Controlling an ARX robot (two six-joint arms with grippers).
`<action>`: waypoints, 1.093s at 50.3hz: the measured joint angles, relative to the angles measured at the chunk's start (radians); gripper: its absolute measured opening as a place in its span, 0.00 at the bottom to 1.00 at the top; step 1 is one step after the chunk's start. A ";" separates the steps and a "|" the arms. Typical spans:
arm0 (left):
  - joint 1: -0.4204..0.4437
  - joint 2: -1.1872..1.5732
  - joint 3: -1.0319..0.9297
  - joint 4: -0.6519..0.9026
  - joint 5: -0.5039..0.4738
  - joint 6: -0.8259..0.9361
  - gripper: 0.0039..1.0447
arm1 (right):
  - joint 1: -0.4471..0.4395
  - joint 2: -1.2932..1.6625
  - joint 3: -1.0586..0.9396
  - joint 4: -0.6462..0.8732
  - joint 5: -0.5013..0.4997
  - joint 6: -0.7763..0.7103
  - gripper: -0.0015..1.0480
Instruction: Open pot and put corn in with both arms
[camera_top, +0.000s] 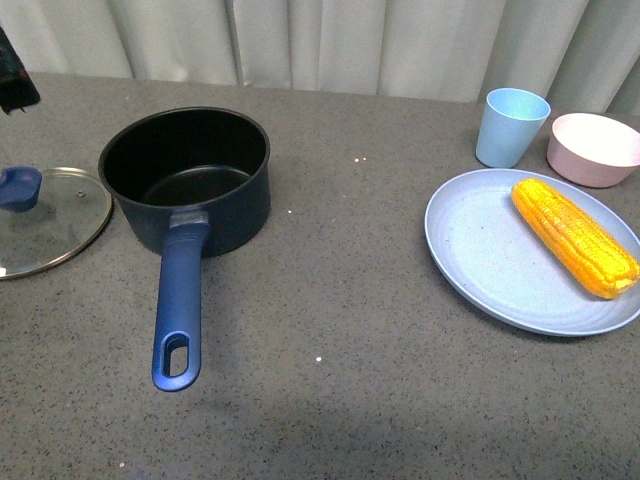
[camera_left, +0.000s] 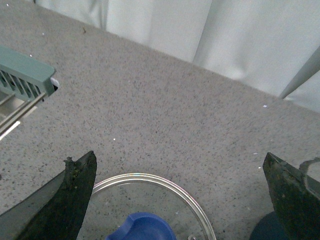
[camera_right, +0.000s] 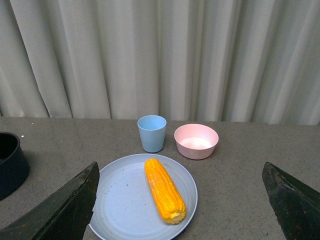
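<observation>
The navy pot (camera_top: 190, 180) stands uncovered on the grey table, its black inside empty, its long blue handle (camera_top: 180, 310) toward me. The glass lid (camera_top: 45, 220) with a blue knob (camera_top: 18, 187) lies flat on the table left of the pot. The corn (camera_top: 573, 235) lies on a pale blue plate (camera_top: 480, 250) at the right. In the left wrist view my left gripper (camera_left: 180, 192) is open above the lid (camera_left: 150, 200), with nothing between its fingers. In the right wrist view my right gripper (camera_right: 180, 195) is open, facing the corn (camera_right: 164, 190) from a distance. Only a fingertip of my left gripper shows in the front view.
A light blue cup (camera_top: 511, 126) and a pink bowl (camera_top: 594, 148) stand behind the plate. A white curtain hangs along the table's far edge. A teal-green rack (camera_left: 25, 82) shows in the left wrist view. A dark part of the left arm (camera_top: 15, 75) shows at the far left.
</observation>
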 joint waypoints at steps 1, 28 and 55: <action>0.003 -0.023 -0.017 0.000 0.010 0.000 0.94 | 0.000 0.000 0.000 0.000 0.000 0.000 0.91; -0.013 -0.558 -0.526 0.233 0.220 0.145 0.34 | 0.000 0.000 0.000 0.000 0.000 0.000 0.91; -0.145 -0.995 -0.772 0.025 0.092 0.155 0.04 | 0.000 0.000 0.000 0.000 0.000 0.000 0.91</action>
